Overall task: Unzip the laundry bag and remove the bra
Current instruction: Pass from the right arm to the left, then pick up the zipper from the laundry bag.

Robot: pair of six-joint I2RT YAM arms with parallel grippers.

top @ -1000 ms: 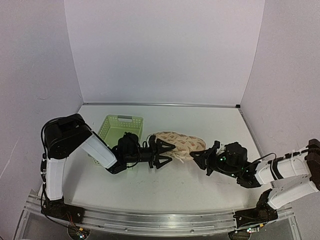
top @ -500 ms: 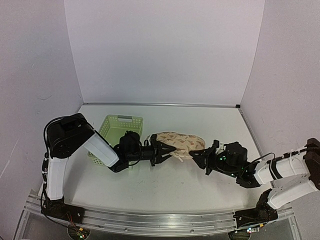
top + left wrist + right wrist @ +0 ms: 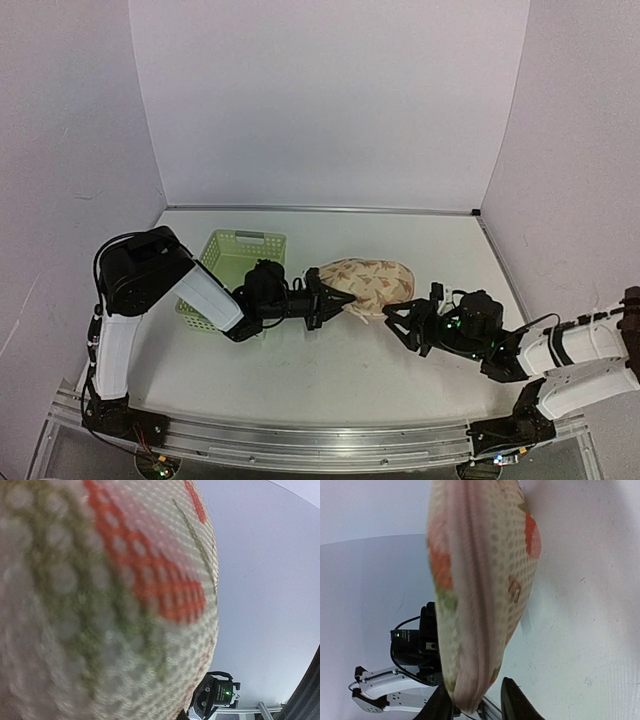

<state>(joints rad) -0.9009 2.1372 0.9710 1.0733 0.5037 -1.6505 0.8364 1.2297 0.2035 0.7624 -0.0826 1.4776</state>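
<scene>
Left gripper [image 3: 340, 300] tight on laundry bag [image 3: 375, 280] (red-and-green print, pink edging)

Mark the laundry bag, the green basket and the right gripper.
laundry bag [image 3: 370, 282]: top external view, middle of its printed upper face.
green basket [image 3: 243, 237]: top external view, far rim.
right gripper [image 3: 393, 326]: top external view, midway between fingertips.

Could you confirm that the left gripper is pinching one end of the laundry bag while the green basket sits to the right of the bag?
Not quite. The green basket sits to the left of the laundry bag, not the right, as the top external view shows. The rest holds: the left gripper is pinching one end of the bag.
</scene>
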